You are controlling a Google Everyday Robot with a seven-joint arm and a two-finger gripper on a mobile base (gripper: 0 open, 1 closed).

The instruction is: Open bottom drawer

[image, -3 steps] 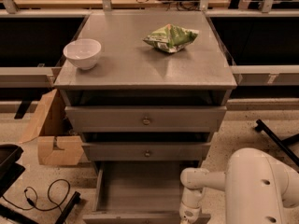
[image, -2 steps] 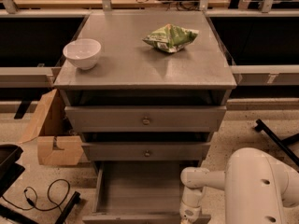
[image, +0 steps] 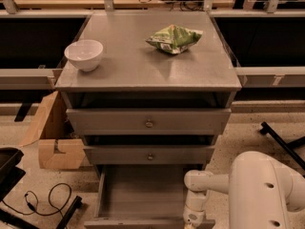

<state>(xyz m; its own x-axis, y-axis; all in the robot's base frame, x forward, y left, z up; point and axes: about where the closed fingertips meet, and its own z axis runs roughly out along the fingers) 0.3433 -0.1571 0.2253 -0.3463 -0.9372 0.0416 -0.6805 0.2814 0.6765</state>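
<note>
Bottom drawer (image: 142, 189): lowest of three in the grey desk (image: 143, 73), standing pulled well out toward the camera. Plain grey inside, nothing lying in it. Its front runs along the lower edge of the view; the knob is not seen.

Tool (image: 193, 218): at the very bottom of the view, at the right end of the drawer's front, just at or over its rim. It is cut off by the frame edge, so I cannot tell how far open it is, nor whether it has hold of the drawer front or merely sits beside it. White arm (image: 264, 194) comes in from lower right, wrist pointing down to the tool.

Middle drawer (image: 149, 155) and top drawer (image: 148, 122): each with a small round knob at centre, each front standing slightly out from the frame.

On the desk top: white bowl (image: 84, 55) upright near left edge; crumpled green bag (image: 174, 38) toward back right, well apart from the bowl.

Floor, left of desk: open cardboard box (image: 52, 140) against the desk's side; black cable (image: 45, 200) looped in front of it.
</note>
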